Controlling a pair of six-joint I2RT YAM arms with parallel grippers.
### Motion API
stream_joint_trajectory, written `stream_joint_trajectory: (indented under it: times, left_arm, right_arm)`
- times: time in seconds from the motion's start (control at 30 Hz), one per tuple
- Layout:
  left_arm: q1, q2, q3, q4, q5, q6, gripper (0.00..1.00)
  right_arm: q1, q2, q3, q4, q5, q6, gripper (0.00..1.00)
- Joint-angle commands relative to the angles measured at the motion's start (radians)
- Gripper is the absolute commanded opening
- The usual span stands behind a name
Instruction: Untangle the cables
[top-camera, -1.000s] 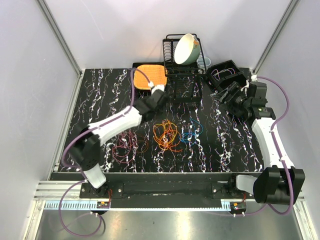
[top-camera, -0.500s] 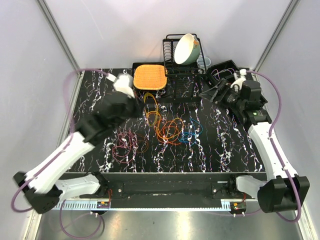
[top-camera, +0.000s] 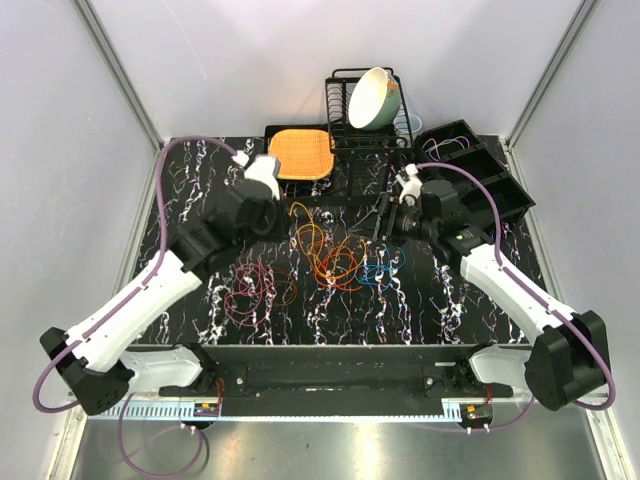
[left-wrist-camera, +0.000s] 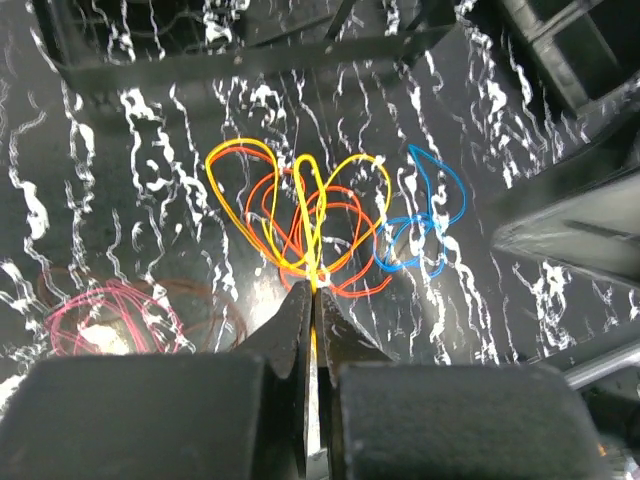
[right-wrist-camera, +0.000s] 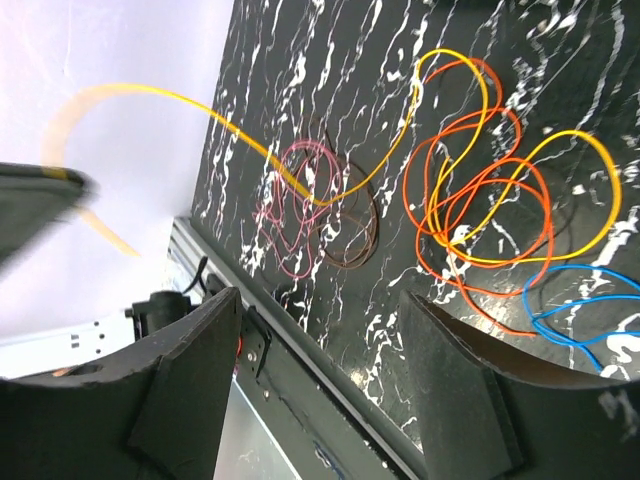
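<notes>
Stretching open to the left of the left gripper (left-wrist-camera: 313, 300), the marbled table (top-camera: 180, 200) meets a dish rack (top-camera: 365, 140) beyond both grippers. That gripper pinches a yellow cable (right-wrist-camera: 232, 130) rising from the orange cable (left-wrist-camera: 352, 290) tangle. The right gripper (right-wrist-camera: 320, 310) gapes empty above them, blue cable (right-wrist-camera: 575, 272) beside it.

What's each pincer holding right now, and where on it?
Left pincer pinches the yellow cable on one strand of its loop. Right pincer holds nothing.

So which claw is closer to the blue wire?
The right. The right gripper, open, hangs just beyond the blue wire, on its far side. The left gripper, shut on the yellow wire, sits farther left, across the orange tangle.
</notes>
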Motion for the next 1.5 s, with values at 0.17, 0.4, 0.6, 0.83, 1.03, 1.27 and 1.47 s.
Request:
stream_joint_trajectory:
  times: [0.17,0.4,0.6,0.83,1.03,1.27,1.47]
  left_arm:
    - [0.020,0.190,0.882,-0.126,0.020,0.227,0.00]
    - [0.018,0.139,1.126,0.111,0.301,0.304,0.00]
    - [0.018,-0.116,0.672,0.294,0.255,0.297,0.00]
    - [0.021,-0.310,0.033,0.167,-0.096,0.091,0.00]
    - [0.092,-0.307,-0.146,0.047,-0.126,-0.065,0.00]
    - [0.146,-0.198,-0.005,0.039,-0.093,-0.030,0.00]
    - [0.238,-0.075,0.076,0.055,-0.008,-0.032,0.00]
  right_arm:
    - [0.022,0.000,0.079,0.023,0.171,-0.014,0.70]
    - [0.022,-0.100,0.091,-0.019,0.307,-0.009,0.71]
    - [0.022,-0.131,0.085,-0.022,0.303,-0.037,0.72]
    - [0.022,-0.085,0.056,-0.030,0.214,-0.015,0.71]
    - [0.094,0.010,0.027,-0.021,0.160,0.006,0.69]
    - [0.222,0.101,-0.001,0.076,0.143,-0.060,0.60]
    - [0.269,0.181,0.013,0.122,0.128,-0.123,0.53]
